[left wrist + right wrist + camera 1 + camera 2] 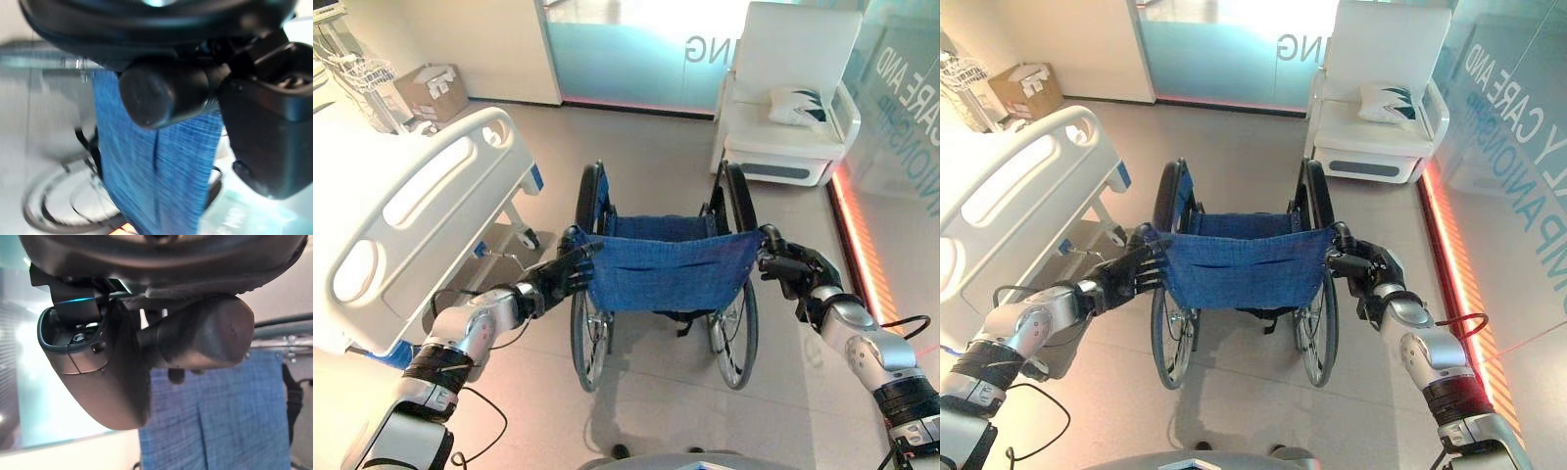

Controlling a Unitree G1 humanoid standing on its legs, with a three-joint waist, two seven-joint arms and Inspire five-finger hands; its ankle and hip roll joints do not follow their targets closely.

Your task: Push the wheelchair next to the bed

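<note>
A: Where is the wheelchair relative to the bed?

B: Just off the bed's foot end, on the robot's right of it, and not alongside yet. The chair's blue backrest faces the robot and its long axis runs straight away, roughly parallel to the footboard side. The nearest wheel is near the bed's frame but apart from it.

A: And the hands?

B: Both are on the push handles. The left hand has its fingers spread open at the left handle, the side nearer the bed. The right hand is wrapped round the right handle, the side away from the bed.

A: So which way does the chair need to go?

B: I'd judge forward and toward the bed, so it comes up beside the mattress. That turn would lean on the right hand pushing more than the left.

A: Any risk?

B: The bed-side wheel could catch the bed's caster if the swing is too tight. The armchair stands well beyond the bed.
</note>
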